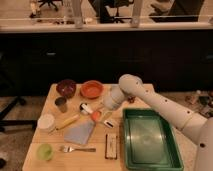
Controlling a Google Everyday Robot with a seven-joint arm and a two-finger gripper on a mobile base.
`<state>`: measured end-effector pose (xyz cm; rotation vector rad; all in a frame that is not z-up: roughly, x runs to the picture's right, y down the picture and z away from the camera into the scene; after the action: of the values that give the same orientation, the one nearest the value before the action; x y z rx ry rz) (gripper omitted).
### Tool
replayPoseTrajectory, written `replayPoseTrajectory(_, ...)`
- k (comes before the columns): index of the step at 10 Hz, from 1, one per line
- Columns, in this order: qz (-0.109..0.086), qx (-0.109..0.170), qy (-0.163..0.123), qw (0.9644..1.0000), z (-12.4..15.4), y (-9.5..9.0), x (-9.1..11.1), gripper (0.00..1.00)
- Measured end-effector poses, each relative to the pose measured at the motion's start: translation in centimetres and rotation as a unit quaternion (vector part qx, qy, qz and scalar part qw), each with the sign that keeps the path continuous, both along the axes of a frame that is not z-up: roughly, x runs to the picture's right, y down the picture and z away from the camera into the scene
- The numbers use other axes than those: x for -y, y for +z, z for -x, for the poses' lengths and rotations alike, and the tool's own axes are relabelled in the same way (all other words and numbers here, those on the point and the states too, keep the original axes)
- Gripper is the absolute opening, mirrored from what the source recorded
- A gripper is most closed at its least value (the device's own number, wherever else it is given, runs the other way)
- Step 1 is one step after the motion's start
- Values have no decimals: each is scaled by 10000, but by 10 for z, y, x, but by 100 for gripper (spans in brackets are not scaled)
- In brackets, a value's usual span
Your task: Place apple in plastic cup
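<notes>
On the near edge of the wooden table (47, 120) sit a green cup (45, 151) at the left corner, a fork (77, 148) beside it, and a dark flat bar (111, 145) lying lengthwise next to the green tray (150, 145), which fills the right side. Just behind the fork lies a grey cloth (80, 133), with a yellow stick-like item (67, 122) angled from it toward a white lidded tub (46, 122) at the left.

The apple (95, 116) shows as a small orange-red blob, rounded, only partly visible at the table's middle, just behind the cloth and left of the tray. It is right at the gripper (99, 114), whose fingers are drawn fully together; whether the apple is pinched between them is hard to make out. A small white and dark item (86, 107) lies just left of it.

The white arm (160, 105) comes in from the lower right, rises over the tray's far corner to a bent elbow near the table's back edge, then slopes down and left to the wrist above the apple.

Farther back stand a metal cup (61, 104), a dark red bowl (66, 88) and an orange bowl (91, 89).
</notes>
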<state>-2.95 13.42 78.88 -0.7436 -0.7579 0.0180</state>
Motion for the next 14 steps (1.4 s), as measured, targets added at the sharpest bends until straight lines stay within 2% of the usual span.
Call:
replayPoseTrajectory(1, 3, 18, 9, 10000, 0, 0, 0, 0)
replayPoseTrajectory(2, 3, 173, 62, 9998, 3, -3, 1, 0)
replayPoseTrajectory(3, 35, 456, 216, 9987, 7, -7, 2, 0)
replayPoseTrajectory(4, 105, 798, 420, 9959, 11, -10, 3, 0)
replayPoseTrajectory(6, 137, 1138, 535, 9920, 19, -17, 3, 0)
replayPoseTrajectory(11, 48, 1539, 356, 9874, 44, -40, 0, 0)
replayPoseTrajectory(14, 105, 1790, 53, 9838, 69, -54, -12, 0)
